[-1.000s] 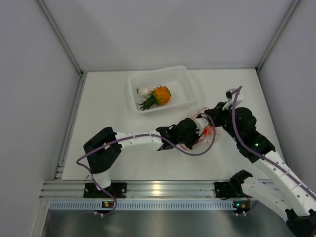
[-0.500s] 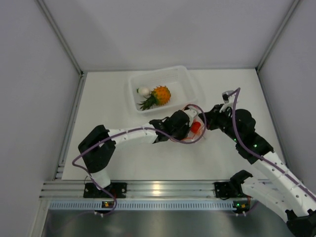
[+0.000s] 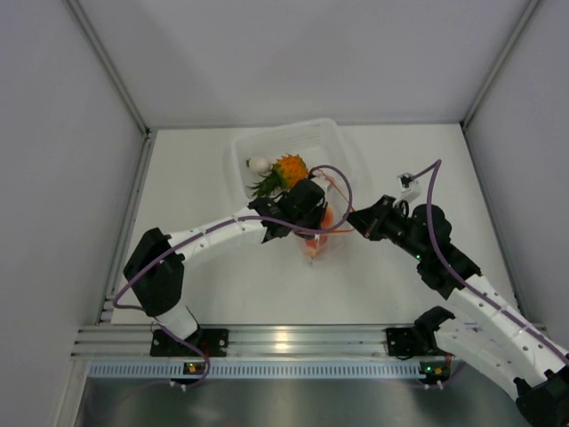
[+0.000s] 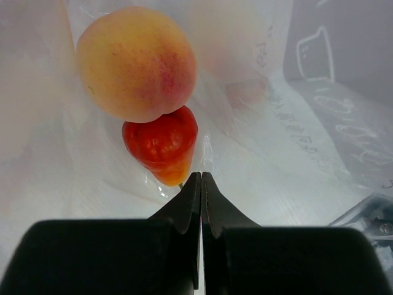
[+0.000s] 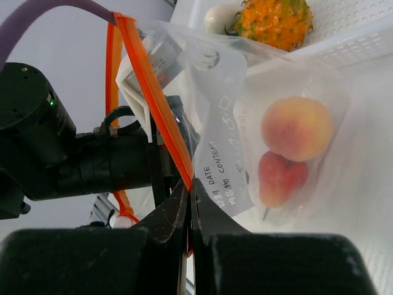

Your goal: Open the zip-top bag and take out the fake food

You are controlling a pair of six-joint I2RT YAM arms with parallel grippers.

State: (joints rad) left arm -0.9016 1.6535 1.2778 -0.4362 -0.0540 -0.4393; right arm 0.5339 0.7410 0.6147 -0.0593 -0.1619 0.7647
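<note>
The zip-top bag (image 3: 320, 236) hangs from my right gripper just in front of the tray. My left gripper (image 4: 201, 175) is shut and empty inside the open bag. The peach-coloured fruit (image 4: 136, 61) and the small red fruit (image 4: 161, 142) lie inside, just beyond its tips. My right gripper (image 5: 190, 183) is shut on the red-orange zip strip (image 5: 153, 98). The peach (image 5: 297, 128) and the red fruit (image 5: 281, 177) show through the bag there. The orange pineapple (image 3: 289, 169) and the white round vegetable (image 3: 259, 164) lie in the tray.
The rigid clear tray (image 3: 333, 147) stands at the far middle of the white table, close behind the bag. Grey walls close in the table on the left, right and far sides. The left arm (image 3: 222, 236) crosses the table middle.
The left arm has swung away from me toward the tray, and the bag has moved with it. The right gripper has followed to the left. The bag now hangs lifted from the right gripper.
</note>
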